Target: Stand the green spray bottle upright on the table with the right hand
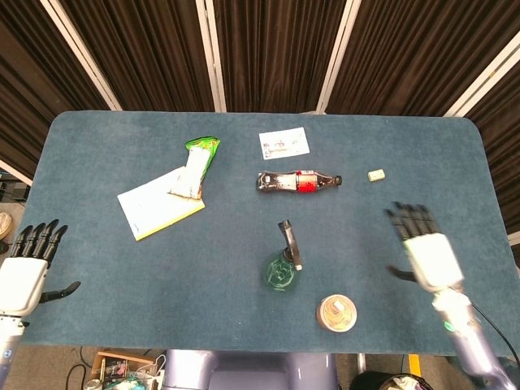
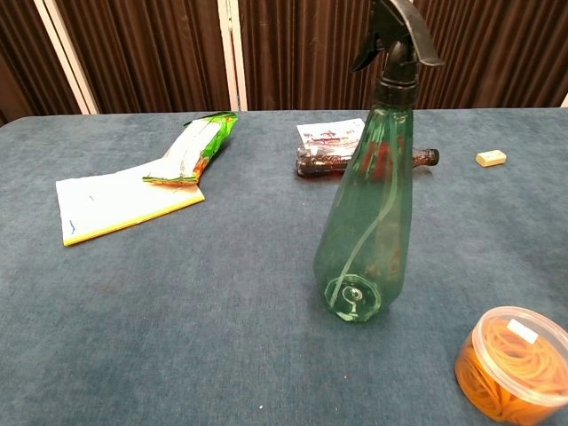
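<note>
The translucent green plastic spray bottle with a black trigger [image 2: 366, 213] stands on its base near the front middle of the blue felt surface [image 1: 97, 154], leaning slightly, so the standing step looks finished. The right hand [image 1: 428, 252] is well apart from it, fingers spread and empty; the left hand [image 1: 23, 272] likewise (only the left idle, the right still moving away). Next, only a check that it stays up. Counted: 1 spray bottle, 2 hands.

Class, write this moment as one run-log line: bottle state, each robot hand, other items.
green spray bottle: standing, unheld | right robot hand: open, apart from bottle | left robot hand: open, table edge | tub of rubber bands: beside bottle
</note>
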Available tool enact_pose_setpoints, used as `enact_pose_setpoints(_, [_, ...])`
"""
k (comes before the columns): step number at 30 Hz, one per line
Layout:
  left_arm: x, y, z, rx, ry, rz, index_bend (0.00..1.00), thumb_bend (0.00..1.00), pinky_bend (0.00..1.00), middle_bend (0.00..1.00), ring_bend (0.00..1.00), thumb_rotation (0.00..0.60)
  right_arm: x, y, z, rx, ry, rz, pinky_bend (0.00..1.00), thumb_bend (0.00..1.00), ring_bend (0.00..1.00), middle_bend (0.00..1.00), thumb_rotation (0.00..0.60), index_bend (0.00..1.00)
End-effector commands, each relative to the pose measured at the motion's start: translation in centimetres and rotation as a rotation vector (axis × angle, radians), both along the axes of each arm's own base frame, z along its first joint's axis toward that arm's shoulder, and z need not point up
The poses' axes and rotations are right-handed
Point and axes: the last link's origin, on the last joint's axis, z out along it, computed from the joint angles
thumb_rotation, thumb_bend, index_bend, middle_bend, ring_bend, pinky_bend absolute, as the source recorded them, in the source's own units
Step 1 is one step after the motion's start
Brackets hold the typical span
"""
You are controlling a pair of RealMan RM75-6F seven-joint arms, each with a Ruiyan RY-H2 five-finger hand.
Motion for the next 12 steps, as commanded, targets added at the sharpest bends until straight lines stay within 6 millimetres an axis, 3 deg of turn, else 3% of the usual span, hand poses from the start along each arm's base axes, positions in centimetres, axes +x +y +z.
enact_pose_setpoints(1, [-0.1,0.1,0.3,0.015,-0.009,0.003,0.0,0.01,0.05,0.0,0.0,0.6,-4.3,4.9,1.9,-0.153,-0.036,-0.141,0.0,0.06,0.0,0.0,0.6,0.0])
enact_pose_setpoints(6, [-0.1,0.4,0.2,0.028,-0.017,-0.002,0.0,0.01,0.05,0.0,0.0,0.6,-5.0,7.4,2.1,-0.128,-0.023,-0.128,0.0,0.08,0.0,0.0,0.6,0.0])
enact_pose_setpoints(12, [-0.3,0.3,0.0,0.015,-0.007,-0.001,0.0,0.01,0.05,0.0,0.0,0.6,-4.9,7.3,2.6,-0.13,-0.061,-0.154,0.0,0.08,0.0,0.0,0.6,0.0])
